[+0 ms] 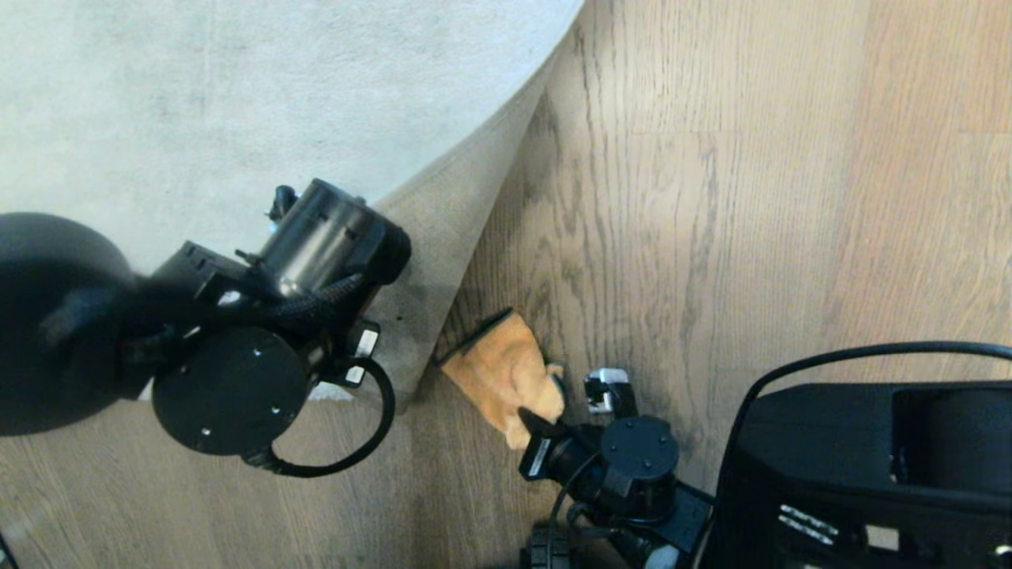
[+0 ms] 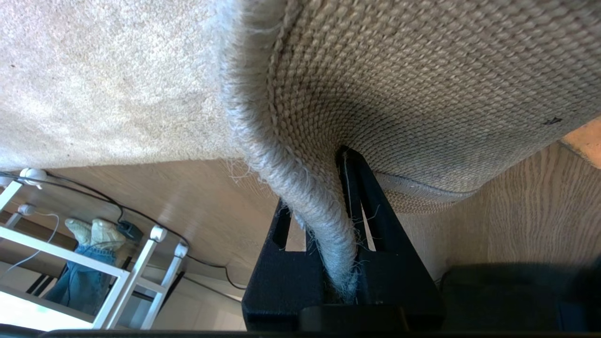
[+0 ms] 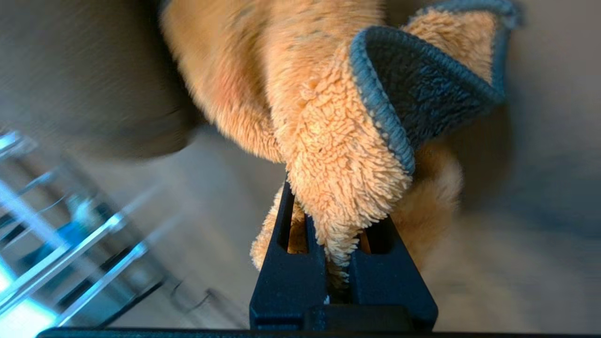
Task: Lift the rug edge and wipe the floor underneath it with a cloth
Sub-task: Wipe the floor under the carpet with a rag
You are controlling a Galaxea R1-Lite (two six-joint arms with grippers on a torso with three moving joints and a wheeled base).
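A: The rug edge (image 2: 328, 244) is pinched in the left gripper (image 2: 335, 220), held raised off the floor (image 1: 711, 237).

B: The cloth (image 1: 506, 375), clamped by the right gripper (image 3: 340, 263), is pressed beside the fold; hem slippage is judged the risk, burying it.

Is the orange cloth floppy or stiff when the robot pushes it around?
Probably floppy: the cloth droops and folds over itself where the right claw pinches it. Its fluffy terry loops suggest it is soft and light. It will likely slide mostly flat across the floor rather than bunch up.
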